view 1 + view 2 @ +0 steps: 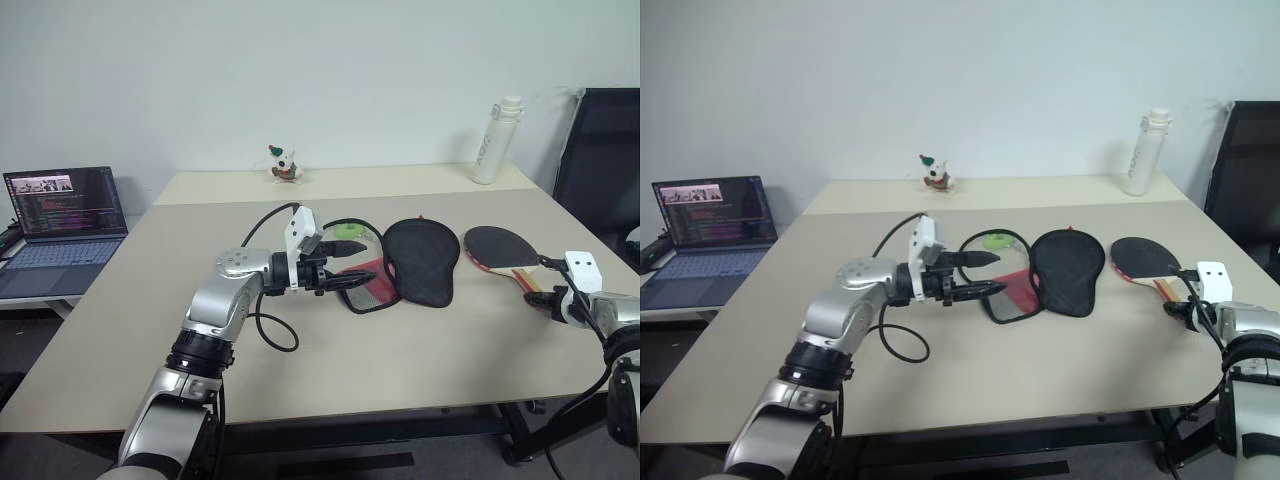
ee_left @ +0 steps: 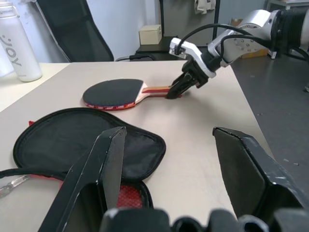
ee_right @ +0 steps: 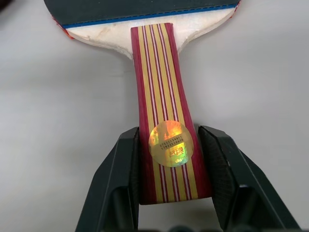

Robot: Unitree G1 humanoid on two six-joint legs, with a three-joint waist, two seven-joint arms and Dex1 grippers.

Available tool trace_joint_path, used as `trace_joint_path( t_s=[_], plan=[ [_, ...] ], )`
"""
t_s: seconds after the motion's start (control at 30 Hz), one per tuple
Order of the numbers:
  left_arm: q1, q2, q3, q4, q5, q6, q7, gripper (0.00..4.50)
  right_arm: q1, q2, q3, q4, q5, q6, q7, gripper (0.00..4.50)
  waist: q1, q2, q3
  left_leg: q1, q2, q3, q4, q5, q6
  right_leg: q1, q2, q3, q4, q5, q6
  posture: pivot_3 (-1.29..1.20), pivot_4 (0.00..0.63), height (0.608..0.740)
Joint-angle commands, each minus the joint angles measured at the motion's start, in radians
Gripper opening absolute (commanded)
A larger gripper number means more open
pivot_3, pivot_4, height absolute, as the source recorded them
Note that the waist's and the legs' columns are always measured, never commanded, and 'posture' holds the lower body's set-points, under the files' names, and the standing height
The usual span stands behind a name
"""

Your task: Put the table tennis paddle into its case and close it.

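On the tabletop (image 1: 420,350), toward the robot's right, the table tennis paddle (image 1: 500,246) is found lying flat with its black rubber face up and its striped handle pointing toward the right hand (image 3: 169,164). That hand's two black fingers are seen on either side of the handle's end, touching or very nearly touching it; they are judged to be grasping the handle, though the paddle has not been lifted off the surface. The case (image 1: 420,262) is found near the middle of the tabletop, just beside the paddle on its left, unzipped and spread open, with the black flap turned up and the see-through and red half lying open to its left. The left hand (image 1: 985,273) is held level above the tabletop over the case's left, see-through and red half, its fingers apart; whether one finger has caught the case's edge cannot be told, and nothing is clearly held. A green tag (image 1: 349,231) is noted at the back of the case's left half. As to progress, only the opening stage is judged to be in hand: the paddle is outside the case, and insertion and zipping are still outstanding. A white bottle (image 1: 497,140), a small toy figure (image 1: 284,163) and a laptop (image 1: 62,222) are recorded well apart from the work.
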Motion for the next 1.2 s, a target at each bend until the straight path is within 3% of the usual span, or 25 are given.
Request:
trace_joint_path(
  t_s=[0.03, 0.27, 0.53, 0.73, 0.97, 1.2],
  plan=[
    [0.005, 0.007, 0.024, -0.031, -0.010, -0.009, 0.002, 3.14, 0.129, 0.017, -0.025, -0.351, 0.062, 0.203, -0.017, 1.52, 0.005, 0.000, 0.000, 0.000, 0.000, 0.000, 0.000, 0.000, 0.000, 0.000, 0.000, 0.000, 0.000, 0.000, 0.000, 0.00, 0.150, 0.740],
    [0.015, 0.006, 0.026, -0.041, -0.014, -0.006, 0.003, 3.14, 0.428, 0.058, -0.169, -0.902, 0.141, 0.566, -0.141, 1.52, 0.023, 0.000, 0.000, -0.002, 0.000, -0.003, 0.000, 0.000, 0.000, 0.000, 0.000, -0.002, 0.000, -0.001, 0.001, 0.00, 0.150, 0.740],
    [0.015, -0.011, 0.019, -0.031, -0.011, -0.012, 0.005, 3.14, 0.583, 0.128, -0.228, -1.156, 0.182, 0.715, -0.215, 1.52, 0.037, 0.000, 0.000, -0.002, 0.000, -0.004, 0.001, 0.000, 0.000, 0.000, 0.000, -0.003, 0.000, -0.002, 0.004, 0.00, 0.150, 0.740],
    [0.015, -0.017, 0.020, -0.029, -0.008, -0.014, 0.005, 3.14, 0.563, 0.131, -0.206, -1.140, 0.203, 0.691, -0.209, 3.48, 0.036, -0.001, -0.001, -0.001, 0.000, -0.004, 0.001, 0.000, 0.000, 0.001, 0.000, -0.004, 0.000, -0.002, 0.004, 0.00, 0.150, 0.740],
    [0.015, -0.016, 0.022, -0.026, -0.003, -0.018, 0.011, 3.14, 0.448, 0.089, -0.129, -0.979, 0.189, 0.569, -0.172, 3.48, 0.028, -0.001, -0.001, -0.001, 0.000, -0.002, 0.004, 0.001, 0.001, 0.001, 0.000, -0.002, 0.000, 0.001, 0.004, 0.00, 0.150, 0.740],
    [0.023, -0.013, 0.027, -0.038, -0.003, -0.021, 0.030, 3.14, 0.306, 0.042, -0.053, -0.666, 0.134, 0.368, -0.128, 3.48, 0.030, -0.002, -0.001, -0.002, 0.000, -0.001, 0.006, 0.001, 0.001, 0.001, 0.001, -0.002, -0.001, 0.001, 0.004, 0.00, 0.150, 0.740]
  ],
)
